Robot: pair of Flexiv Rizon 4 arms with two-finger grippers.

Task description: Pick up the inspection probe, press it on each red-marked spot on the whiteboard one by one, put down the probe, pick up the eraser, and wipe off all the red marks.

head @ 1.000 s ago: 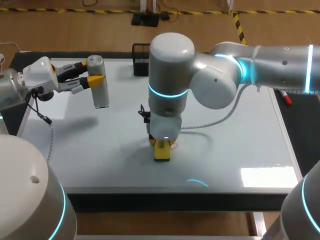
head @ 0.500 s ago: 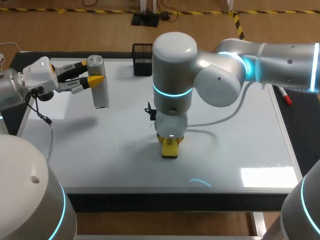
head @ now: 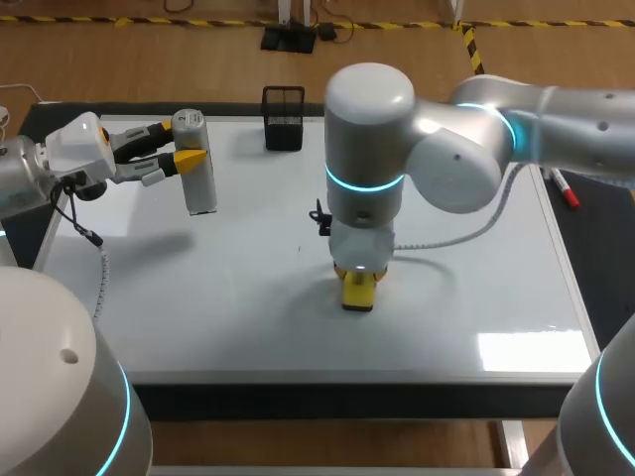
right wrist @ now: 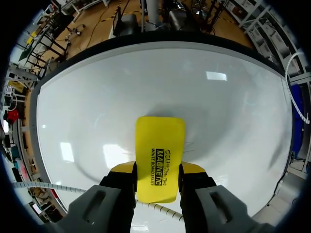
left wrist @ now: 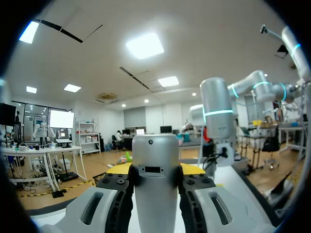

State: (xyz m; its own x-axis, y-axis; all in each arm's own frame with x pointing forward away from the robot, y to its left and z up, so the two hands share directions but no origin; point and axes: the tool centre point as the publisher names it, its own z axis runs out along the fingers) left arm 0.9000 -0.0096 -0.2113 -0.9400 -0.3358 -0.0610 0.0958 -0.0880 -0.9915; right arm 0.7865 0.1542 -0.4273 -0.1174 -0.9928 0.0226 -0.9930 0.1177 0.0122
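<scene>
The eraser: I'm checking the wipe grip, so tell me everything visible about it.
The eraser is a flat yellow block with rounded corners and black print, plastic by its look. The right gripper holds it, jaws clamped on its two long sides. It lies flat, underside seemingly on the whiteboard, near the board's middle.

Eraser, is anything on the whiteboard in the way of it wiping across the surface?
Nothing visible does. The eraser, held in the jaws of the right gripper, sits on bare whiteboard. The probe is held by the left gripper over the board's left end, and the black holder stands at its far edge.
</scene>
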